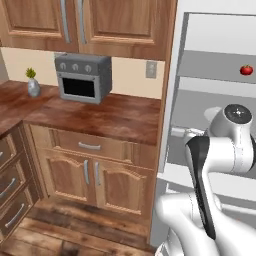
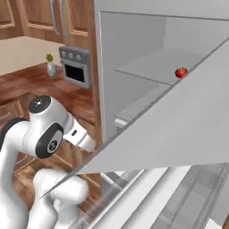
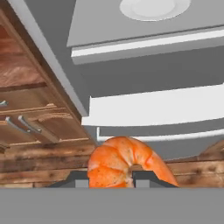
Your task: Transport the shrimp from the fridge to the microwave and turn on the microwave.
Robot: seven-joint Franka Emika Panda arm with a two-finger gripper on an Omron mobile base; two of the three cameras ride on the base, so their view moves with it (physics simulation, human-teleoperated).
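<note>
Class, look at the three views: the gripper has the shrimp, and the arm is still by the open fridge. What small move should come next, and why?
Probably draw the hand back, clear of the light-grey fridge. In the hand view the curved orange shrimp sits between the dark gripper fingertips, already off the white round plate on the shelf above it, so pulling out comes first.

orange shrimp [image 3: 124,164], red tomato [image 1: 246,70], grey fridge [image 1: 210,35]

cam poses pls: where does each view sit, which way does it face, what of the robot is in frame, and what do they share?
Left base view: behind the arm's left, facing the wooden counter, toaster oven and open fridge; arm at lower right.
Right base view: behind the arm's right, facing into the fridge; arm at lower left.
Hand view: on the hand, looking along the gripper holding the shrimp, toward fridge shelves and a plate.
Both base views share the tomato.
</note>
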